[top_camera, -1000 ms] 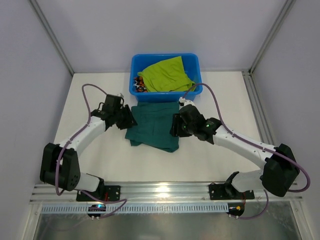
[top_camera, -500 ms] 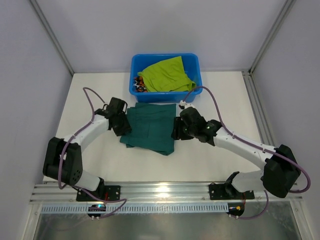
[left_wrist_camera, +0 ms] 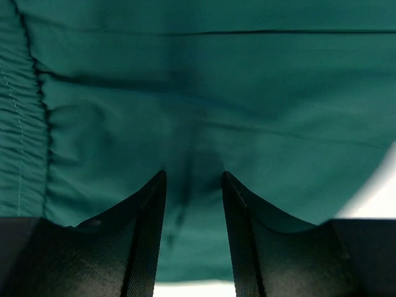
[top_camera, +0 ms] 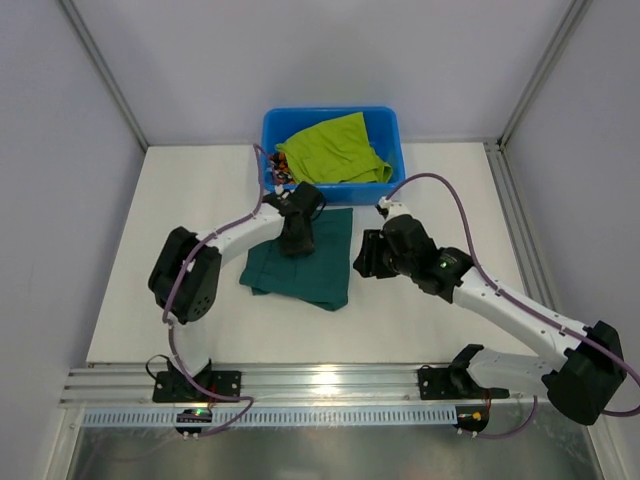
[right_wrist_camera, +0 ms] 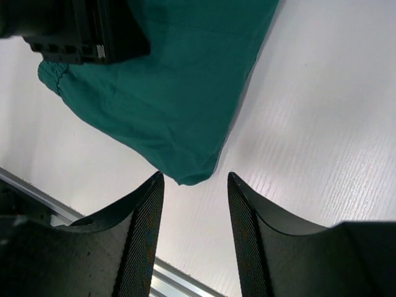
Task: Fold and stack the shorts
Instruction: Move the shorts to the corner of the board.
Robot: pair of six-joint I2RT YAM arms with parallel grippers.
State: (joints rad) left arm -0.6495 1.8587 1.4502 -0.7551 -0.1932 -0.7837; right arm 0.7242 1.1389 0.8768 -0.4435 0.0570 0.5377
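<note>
Over teal shorts [top_camera: 308, 274] on desk [top_camera: 185, 195]: L end effector [left_wrist_camera: 193, 177] spread, empty; R end effector [right_wrist_camera: 192, 178] spread, beside the hem. Best pinch corners evenly for flat fold.

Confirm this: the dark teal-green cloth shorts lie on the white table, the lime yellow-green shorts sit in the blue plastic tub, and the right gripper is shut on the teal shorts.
Not quite. The right gripper is open, not shut on the dark teal-green cloth shorts: the right wrist view shows its fingers spread with no cloth pinched between them. The rest stands.
</note>
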